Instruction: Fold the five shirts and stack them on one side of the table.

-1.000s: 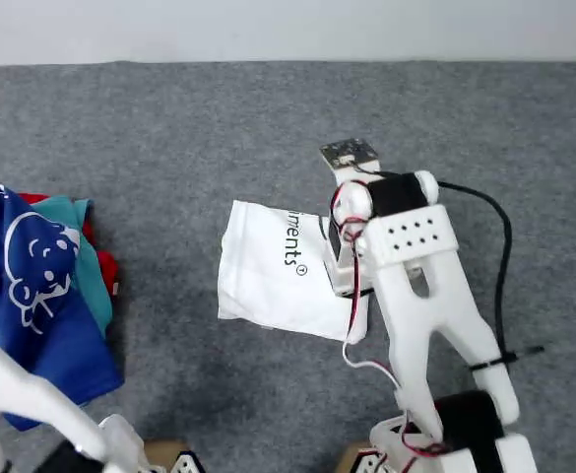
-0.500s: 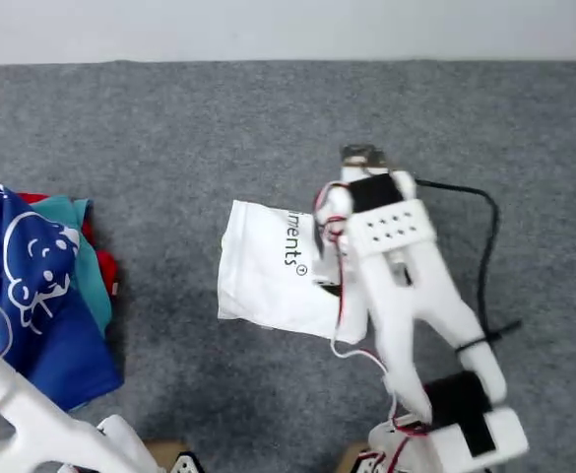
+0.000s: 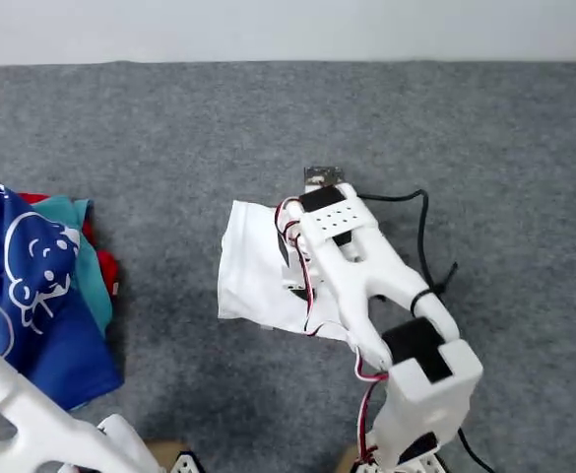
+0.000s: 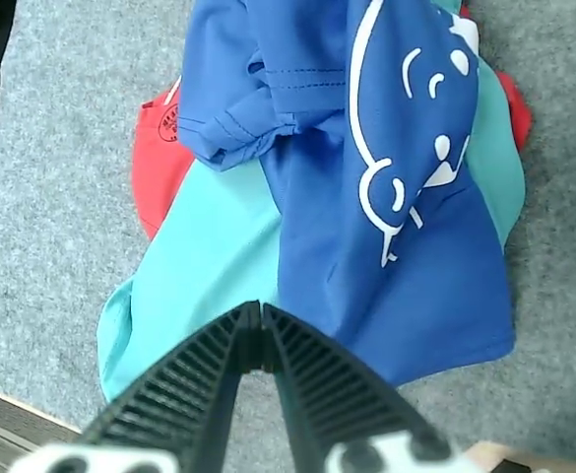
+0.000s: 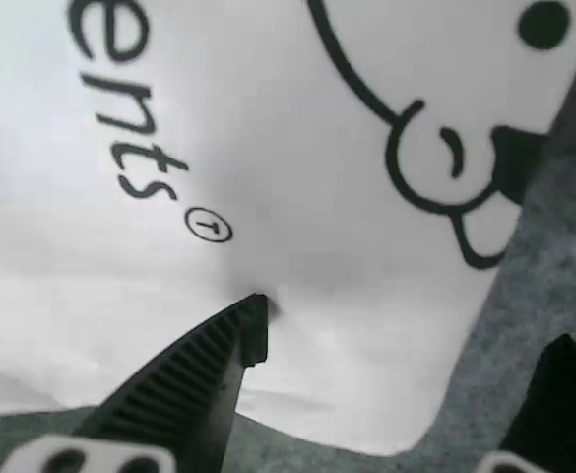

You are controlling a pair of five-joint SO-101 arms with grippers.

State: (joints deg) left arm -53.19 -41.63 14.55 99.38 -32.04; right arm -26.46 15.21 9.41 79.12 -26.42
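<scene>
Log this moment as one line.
right pincer: open, over white shirt | left pincer: shut, above pile | white shirt: apart from pile

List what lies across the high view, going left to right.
blue shirt on top of the pile → white shirt → right arm

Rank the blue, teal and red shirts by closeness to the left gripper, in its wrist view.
1. Teal shirt and blue shirt: too close to call; the left gripper sits over their seam.
2. Red shirt: peeking out beyond the teal.
</scene>
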